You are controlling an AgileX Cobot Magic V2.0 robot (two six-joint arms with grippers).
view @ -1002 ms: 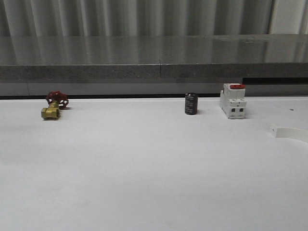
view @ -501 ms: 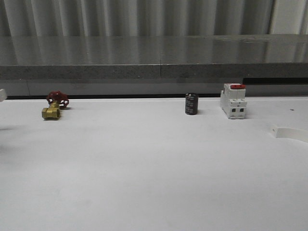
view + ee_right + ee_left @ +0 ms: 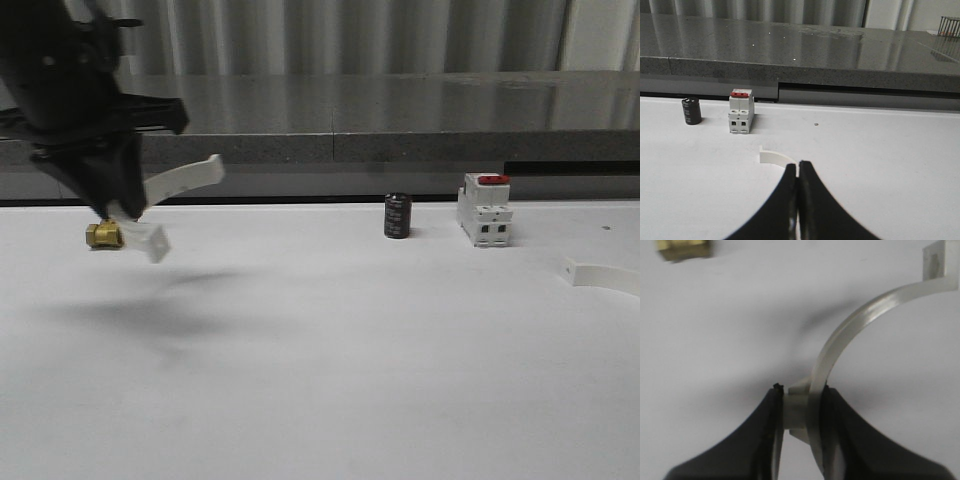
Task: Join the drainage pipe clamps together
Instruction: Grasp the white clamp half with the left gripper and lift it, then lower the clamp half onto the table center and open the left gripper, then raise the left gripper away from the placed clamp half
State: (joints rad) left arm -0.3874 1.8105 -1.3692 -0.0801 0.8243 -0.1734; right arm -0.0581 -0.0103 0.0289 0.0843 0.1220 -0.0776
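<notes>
The left gripper (image 3: 122, 212) hangs above the white table (image 3: 320, 380), its dark fingers (image 3: 771, 430) clamped on one drainage pipe clamp (image 3: 175, 195), a white half-ring. In the left wrist view the gripper (image 3: 800, 412) pinches the arc near its middle, and the band curves up and away from the fingertips to the tab at one end. From the front, the half-ring sticks out to the right of the gripper, clear of the table, with a soft shadow on the surface beneath it.

Just behind and below the gripper sits a brass valve (image 3: 104, 235) (partly hidden by the arm from the front, and only a blurred brass corner in the left wrist view (image 3: 684, 249)).

The right gripper (image 3: 798, 195) has its two dark fingers pressed together with nothing between them. Just beyond its tips lies the second drainage pipe clamp (image 3: 776, 157), flat on the table, one end tab facing left; in the front view it lies at the far right edge (image 3: 600, 276), well apart from the held one.

Farther ahead of the right gripper, near the table's back edge, stand a white breaker (image 3: 741, 118) with a red top and, just to its left, a small black cylinder (image 3: 691, 111).
</notes>
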